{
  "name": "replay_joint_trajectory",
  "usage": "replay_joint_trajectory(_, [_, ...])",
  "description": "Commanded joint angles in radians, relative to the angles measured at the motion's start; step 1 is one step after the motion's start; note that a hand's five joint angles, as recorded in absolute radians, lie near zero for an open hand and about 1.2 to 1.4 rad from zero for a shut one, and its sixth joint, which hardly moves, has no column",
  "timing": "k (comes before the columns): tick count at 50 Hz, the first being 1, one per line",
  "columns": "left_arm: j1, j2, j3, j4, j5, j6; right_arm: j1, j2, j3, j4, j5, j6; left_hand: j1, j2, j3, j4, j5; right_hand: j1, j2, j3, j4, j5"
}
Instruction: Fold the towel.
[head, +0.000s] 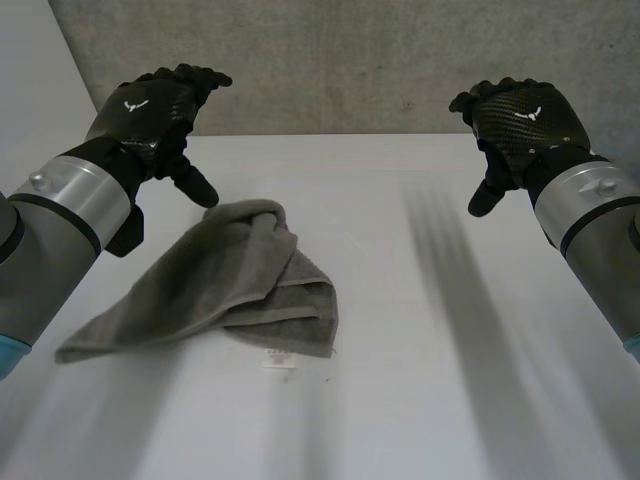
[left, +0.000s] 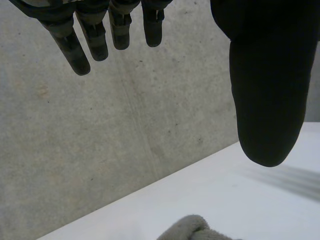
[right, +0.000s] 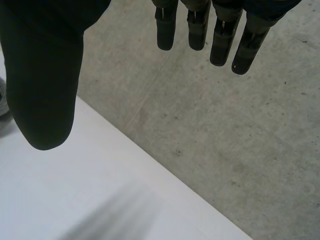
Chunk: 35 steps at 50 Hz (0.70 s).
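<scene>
A grey towel (head: 220, 285) lies crumpled on the white table (head: 430, 400), left of the middle, with one long corner trailing toward the front left. A bump of the towel (left: 192, 230) also peeks in below the left thumb. My left hand (head: 160, 110) hovers above the towel's far end, fingers (left: 95, 40) relaxed and spread from the thumb, holding nothing. My right hand (head: 525, 120) hangs in the air over the table's right side, well away from the towel, fingers (right: 200, 30) straight and empty.
A grey concrete wall (head: 350, 60) rises behind the table's far edge. A small white tag (head: 278, 358) shows at the towel's front edge. Bare white tabletop stretches to the right and front of the towel.
</scene>
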Motion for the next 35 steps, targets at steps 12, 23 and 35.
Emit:
replay_joint_trajectory(12, [0.001,-0.063,0.013,-0.004,-0.002,0.097,0.005,0.042,0.008,0.012,-0.008,-0.028,0.038,0.049,0.047,0.045,0.008,-0.023,-0.046,-0.037,-0.057,-0.048])
replay_joint_trajectory(23, [0.001,-0.218,0.004,-0.113,-0.041,0.321,0.035,0.105,0.023,0.010,0.000,-0.004,0.361,0.371,0.370,0.368,0.331,-0.023,-0.046,-0.037,-0.057,-0.048])
replay_joint_trajectory(35, [0.050,-0.129,-0.300,-0.026,-0.136,0.258,0.089,0.231,0.037,0.010,-0.011,0.125,0.353,0.363,0.361,0.359,0.322,-0.023,-0.046,-0.037,-0.057,-0.048])
